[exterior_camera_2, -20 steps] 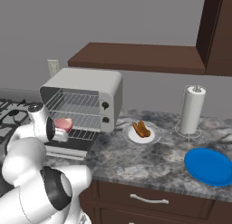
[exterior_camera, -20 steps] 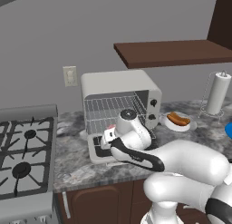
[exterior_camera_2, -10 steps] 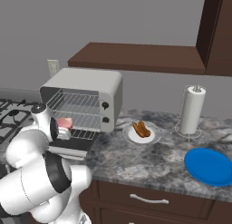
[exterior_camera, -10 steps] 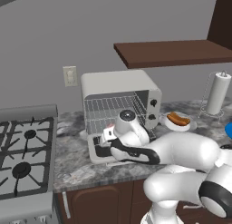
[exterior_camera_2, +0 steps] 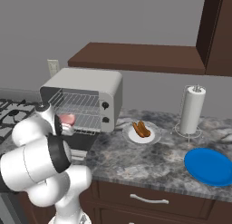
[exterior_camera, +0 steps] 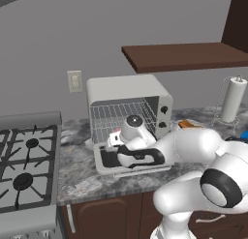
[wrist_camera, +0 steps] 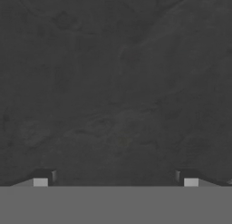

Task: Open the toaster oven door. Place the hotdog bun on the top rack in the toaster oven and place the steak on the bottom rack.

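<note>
Toaster oven [exterior_camera: 128, 95] sits centre frame in the left base view, upper left in the right base view, with the toaster oven door [exterior_camera: 104, 161] dropped flat toward the camera, so the opening step looks done. Steak [exterior_camera_2: 67, 119] shows as a pink slab at the oven mouth, left of centre in the right base view; it is held in the gripper, not yet set on a rack. Hotdog bun [exterior_camera_2: 141, 129] is on the white dish [exterior_camera_2: 152, 138], centre of the right base view, just right of the oven, untouched. Gripper [wrist_camera: 115, 178] has its jaws spread wide with the steak between them; the hand view looks at dark mottled glass or stone close up. The hand is low over the open door at centre of the left base view. Judgement: placing the steak on the bottom rack is next, then the bun. It's likely light and soft, crushes easily, and the sausage could roll out, so take it across the short width at mid-length with a gentle squeeze and keep it level. The dish is shallow, so approach from above.
</note>
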Motion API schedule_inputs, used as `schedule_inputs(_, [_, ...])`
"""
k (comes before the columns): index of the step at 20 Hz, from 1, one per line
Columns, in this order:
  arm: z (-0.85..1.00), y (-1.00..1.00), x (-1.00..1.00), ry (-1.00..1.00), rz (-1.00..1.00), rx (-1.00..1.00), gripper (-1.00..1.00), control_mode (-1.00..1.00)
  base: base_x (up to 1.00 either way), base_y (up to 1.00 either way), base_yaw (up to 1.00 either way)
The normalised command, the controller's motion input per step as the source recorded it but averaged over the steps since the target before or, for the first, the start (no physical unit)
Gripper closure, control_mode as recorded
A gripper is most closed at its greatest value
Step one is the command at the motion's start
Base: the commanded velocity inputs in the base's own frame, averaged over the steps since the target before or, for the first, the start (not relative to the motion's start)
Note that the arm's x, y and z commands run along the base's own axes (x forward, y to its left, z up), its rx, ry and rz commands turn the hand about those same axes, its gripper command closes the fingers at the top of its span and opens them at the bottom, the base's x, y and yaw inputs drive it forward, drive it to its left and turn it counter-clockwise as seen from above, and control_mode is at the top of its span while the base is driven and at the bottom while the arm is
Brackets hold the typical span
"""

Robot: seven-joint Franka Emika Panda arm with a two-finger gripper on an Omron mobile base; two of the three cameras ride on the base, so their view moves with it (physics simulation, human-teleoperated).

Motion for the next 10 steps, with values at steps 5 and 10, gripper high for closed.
schedule_inputs(5, [-0.01, 0.02, 0.31, -0.12, 0.0, 0.01, -1.0, -1.0, 0.0, 0.0, 0.0])
schedule_inputs(10, [0.0, 0.03, 0.29, -0.13, 0.0, 0.03, -1.0, -1.0, 0.0, 0.0, 0.0])
